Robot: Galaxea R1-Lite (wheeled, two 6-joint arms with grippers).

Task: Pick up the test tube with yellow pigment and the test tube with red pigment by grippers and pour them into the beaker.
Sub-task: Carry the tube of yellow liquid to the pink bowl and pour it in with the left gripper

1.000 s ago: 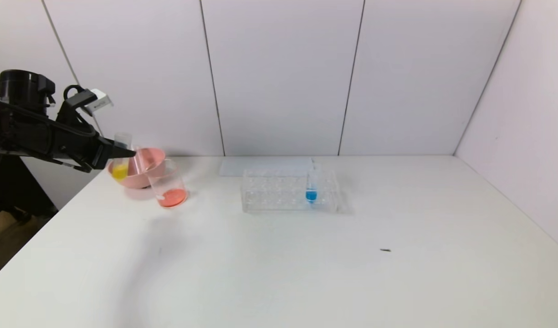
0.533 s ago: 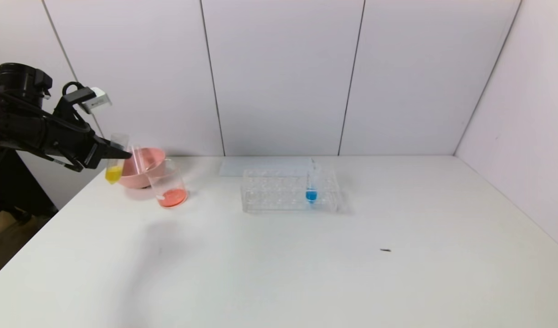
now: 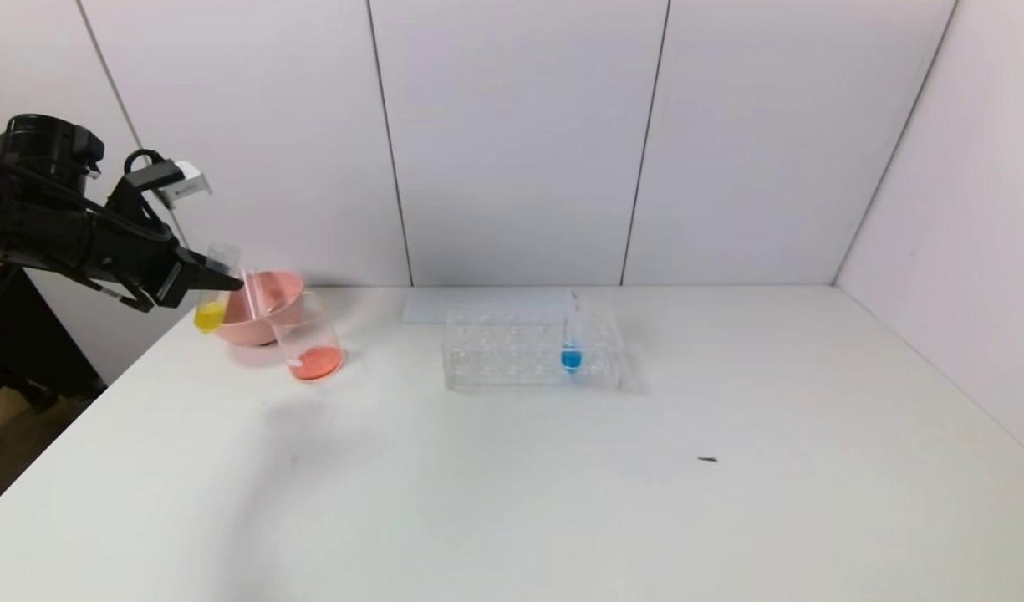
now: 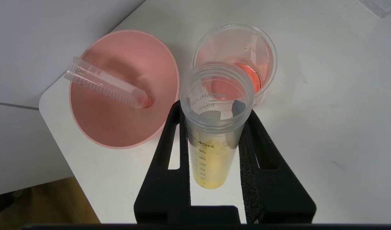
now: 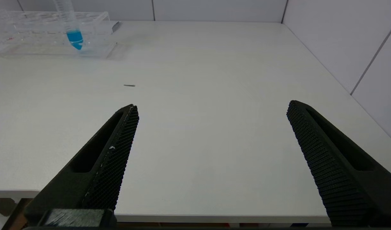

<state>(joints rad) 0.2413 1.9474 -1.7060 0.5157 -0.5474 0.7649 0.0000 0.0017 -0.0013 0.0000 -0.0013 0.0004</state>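
Observation:
My left gripper (image 3: 219,280) hangs over the table's far left corner, shut on the test tube with yellow pigment (image 3: 211,308). The tube stands nearly upright with its mouth up and yellow liquid in its bottom. In the left wrist view my left gripper (image 4: 214,110) has both black fingers pressed on the yellow tube (image 4: 211,159). Just beyond it stands the beaker (image 4: 235,60), (image 3: 311,343), with red-orange liquid in its bottom. The test tube with red pigment (image 4: 107,86) lies in the pink bowl (image 4: 118,127), clear except for a red trace at its tip. My right gripper (image 5: 213,105) is open over the table's near edge, holding nothing.
A clear rack (image 3: 512,351) in mid-table holds a blue-liquid tube (image 3: 571,351); both the rack (image 5: 39,41) and the blue tube (image 5: 74,35) also show in the right wrist view. The pink bowl (image 3: 257,309) sits left of the beaker. A small dark speck (image 3: 707,459) lies to the right.
My left gripper with the yellow tube has stayed about where it was, at the pink bowl's left side. Over the last half second it barely moved.

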